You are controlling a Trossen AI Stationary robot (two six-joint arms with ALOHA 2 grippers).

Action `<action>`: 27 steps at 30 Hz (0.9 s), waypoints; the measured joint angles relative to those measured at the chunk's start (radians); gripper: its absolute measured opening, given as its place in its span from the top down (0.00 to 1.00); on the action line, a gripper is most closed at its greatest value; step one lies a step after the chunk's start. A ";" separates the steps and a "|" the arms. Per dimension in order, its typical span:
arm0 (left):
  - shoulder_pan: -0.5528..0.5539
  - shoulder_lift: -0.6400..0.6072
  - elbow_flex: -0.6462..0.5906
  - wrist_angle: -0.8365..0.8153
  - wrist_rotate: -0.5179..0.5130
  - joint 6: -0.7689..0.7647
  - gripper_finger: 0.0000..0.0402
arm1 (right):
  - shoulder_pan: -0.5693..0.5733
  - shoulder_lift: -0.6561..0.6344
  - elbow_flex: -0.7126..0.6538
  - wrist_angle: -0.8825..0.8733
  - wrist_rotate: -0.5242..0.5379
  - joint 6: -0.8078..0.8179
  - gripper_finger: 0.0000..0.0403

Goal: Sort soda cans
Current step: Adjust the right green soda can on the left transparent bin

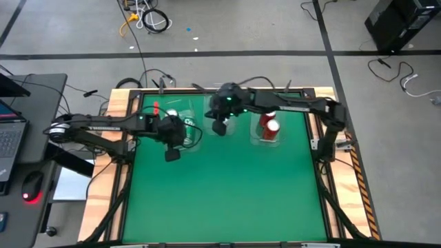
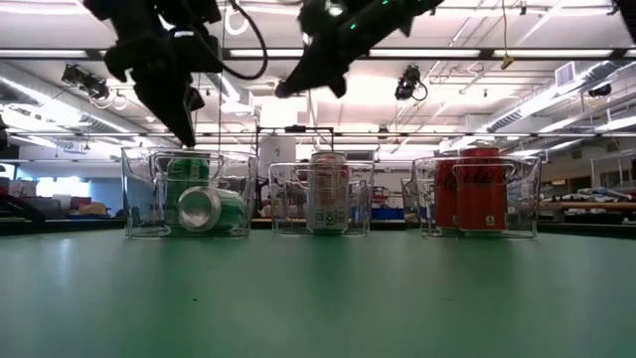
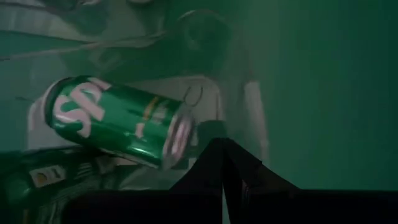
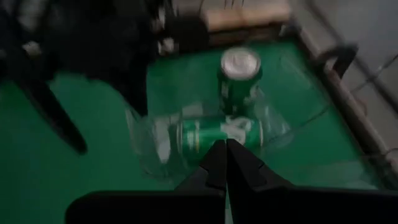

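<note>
one green can (image 2: 211, 209) lies toppled in its tray (image 2: 136, 199) (both arms' fingers closed, empty).

Left arm reaching in from table's left edge, stretched out across far part of table, wrist bending downward. Left gripper (image 1: 171, 153) hanging raised above table surface, fingers (image 3: 219, 163) pressing together, nothing held between them. Right arm coming in from table's right edge, lying long across far side toward middle, elbow near right rim. Right gripper (image 1: 219, 127) hovering above table, tips slanting down to the left, fingers (image 4: 236, 163) meeting edge to edge, gripping nothing. Both grippers staying near each other, not touching.
</note>
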 joint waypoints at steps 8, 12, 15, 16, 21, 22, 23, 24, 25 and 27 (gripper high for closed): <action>0.061 -0.025 -0.042 0.139 -0.136 -0.001 1.00 | 0.000 0.117 0.153 -0.220 -0.005 -0.079 1.00; 0.161 -0.028 0.002 0.229 -0.110 0.057 1.00 | 0.053 0.064 0.098 -0.312 -0.001 -0.118 1.00; 0.274 0.007 0.041 0.208 -0.066 0.112 1.00 | 0.097 -0.005 0.009 -0.313 0.026 -0.116 1.00; 0.310 0.019 0.056 0.188 -0.053 0.128 1.00 | 0.112 -0.030 -0.028 -0.302 0.034 -0.111 1.00; 0.463 0.144 0.135 0.105 0.055 0.201 1.00 | 0.166 -0.143 -0.208 -0.166 0.067 -0.065 1.00; 0.484 0.175 0.149 0.086 0.063 0.215 1.00 | 0.171 -0.164 -0.242 -0.127 0.066 -0.060 1.00; 0.497 0.206 0.164 0.082 0.065 0.230 1.00 | 0.177 -0.180 -0.272 -0.099 0.066 -0.053 1.00; 0.511 0.234 0.179 0.087 0.065 0.242 1.00 | 0.180 -0.193 -0.301 -0.070 0.067 -0.046 1.00; 0.525 0.256 0.191 0.089 0.066 0.260 1.00 | 0.181 -0.203 -0.326 -0.037 0.068 -0.040 1.00; 0.542 0.300 0.221 0.083 0.069 0.285 1.00 | 0.181 -0.204 -0.366 0.038 0.069 -0.027 1.00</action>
